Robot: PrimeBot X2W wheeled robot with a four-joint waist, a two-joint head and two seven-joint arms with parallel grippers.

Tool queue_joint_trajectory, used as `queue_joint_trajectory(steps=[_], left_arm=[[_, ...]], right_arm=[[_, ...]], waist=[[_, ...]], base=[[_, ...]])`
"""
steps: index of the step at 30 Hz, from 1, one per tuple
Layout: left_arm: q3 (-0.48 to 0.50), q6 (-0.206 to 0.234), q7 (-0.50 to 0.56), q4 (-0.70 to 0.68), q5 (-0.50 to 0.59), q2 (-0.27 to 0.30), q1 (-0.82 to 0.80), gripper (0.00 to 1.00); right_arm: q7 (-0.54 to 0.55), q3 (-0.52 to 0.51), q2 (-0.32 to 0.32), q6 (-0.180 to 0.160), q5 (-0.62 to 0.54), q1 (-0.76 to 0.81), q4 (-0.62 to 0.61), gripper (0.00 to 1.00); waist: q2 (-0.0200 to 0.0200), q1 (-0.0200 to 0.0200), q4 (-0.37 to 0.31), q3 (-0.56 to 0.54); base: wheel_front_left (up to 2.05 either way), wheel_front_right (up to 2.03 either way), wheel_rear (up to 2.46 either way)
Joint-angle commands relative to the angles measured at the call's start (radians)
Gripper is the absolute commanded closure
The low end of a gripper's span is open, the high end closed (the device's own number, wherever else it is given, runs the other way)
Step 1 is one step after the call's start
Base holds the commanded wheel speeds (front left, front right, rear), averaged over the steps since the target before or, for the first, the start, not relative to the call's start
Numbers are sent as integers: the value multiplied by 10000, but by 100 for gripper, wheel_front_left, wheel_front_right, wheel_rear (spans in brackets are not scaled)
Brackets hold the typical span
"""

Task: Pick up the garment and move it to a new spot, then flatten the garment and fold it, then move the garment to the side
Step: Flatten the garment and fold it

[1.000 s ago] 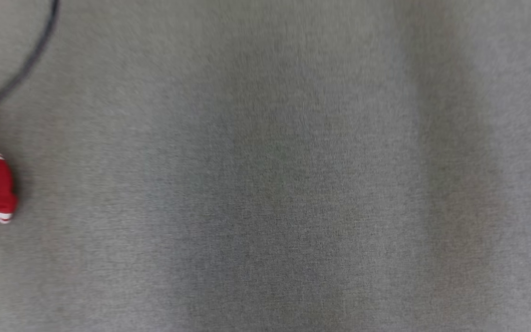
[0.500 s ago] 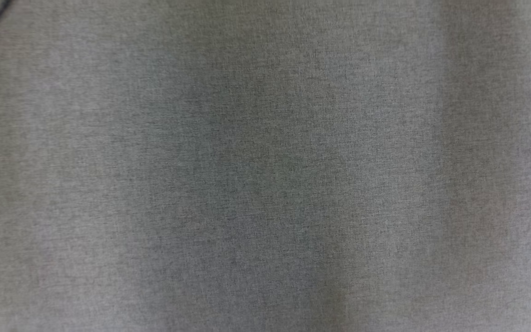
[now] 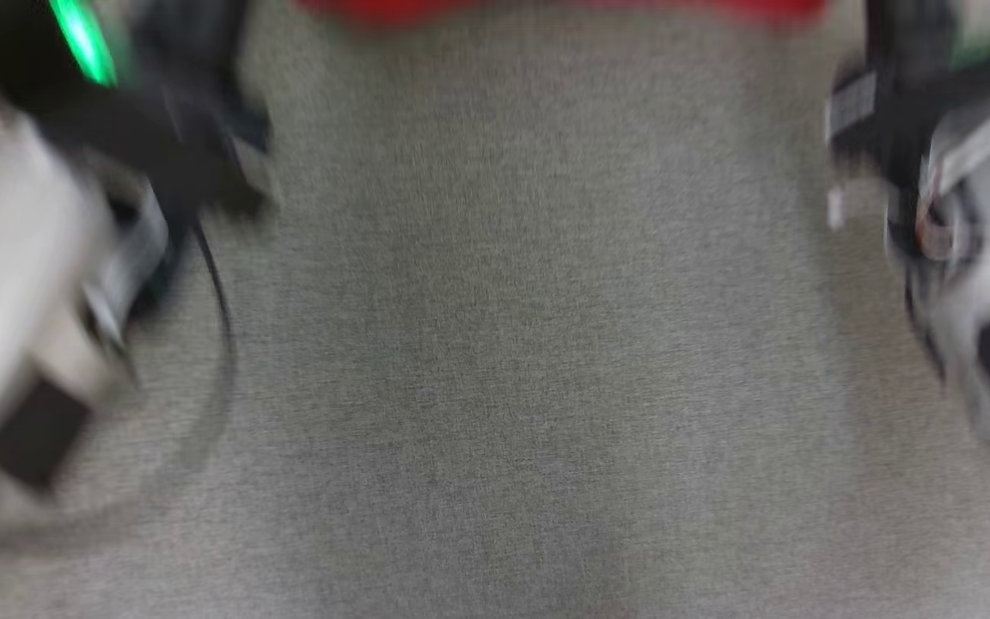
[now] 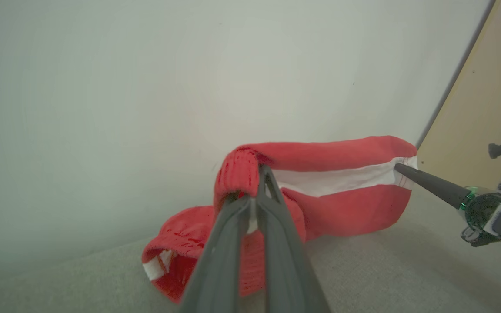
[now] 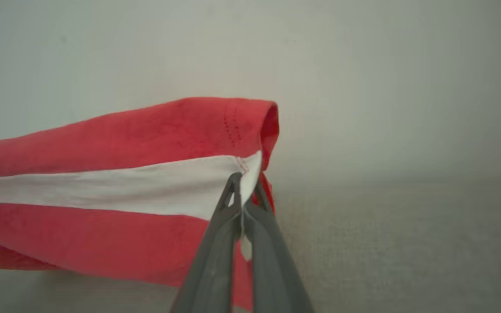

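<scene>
The left gripper is pinched tight on the ribbed red cuff of the garment. The right gripper is clamped just as tight on the end of its white stripe. The cloth hangs stretched between the two, its lower folds sagging down to the grey fabric surface. In the left wrist view the right gripper comes in from 3 o'clock.

A pale wall stands close behind the garment, with a tan panel at 2 o'clock. In the head view a black cable loops beside the left forearm at 9 o'clock, and a green light glows at 11 o'clock.

Half a second back the head view held grey fabric and a scrap of cable. Now blurred arms flank it and a red strip lies along 12 o'clock; the whole picture has shifted, so the camera has moved.

From centre to 6 o'clock the grey surface lies open between the arms. The wall closes the far side.
</scene>
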Motion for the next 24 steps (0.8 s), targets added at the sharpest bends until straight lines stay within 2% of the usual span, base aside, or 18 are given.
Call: queue_joint_trajectory(steps=[1,5,11,18,24], left_arm=[[93,40,-28,-217,212,-65,597,100],[834,274,-31,-1100,991,-307,3349,100],[1530,204,-31,-1605,1833,-785,6442,100],[2087,10,-31,-1472,2676,-1427,8535,100],[2307,-156,-32,-1321,3135,-1749,9487,100]], right_arm=[[-72,-43,-123,6,139,490,-168,100],[-83,-485,-293,6,395,2803,-1087,100],[-88,-1204,-13,6,-131,5721,-2252,100],[-74,-2038,551,6,-839,8388,-3085,100],[-6,-2477,1014,6,-1480,9682,-3650,100]], waist=[[-1,1,139,-727],[-1,1,258,-1391],[-1,1,344,-2179],[-1,1,558,-2984],[-1,1,674,-3454]], base=[[0,0,0],[0,0,0],[0,0,0],[0,0,0],[0,0,0]])
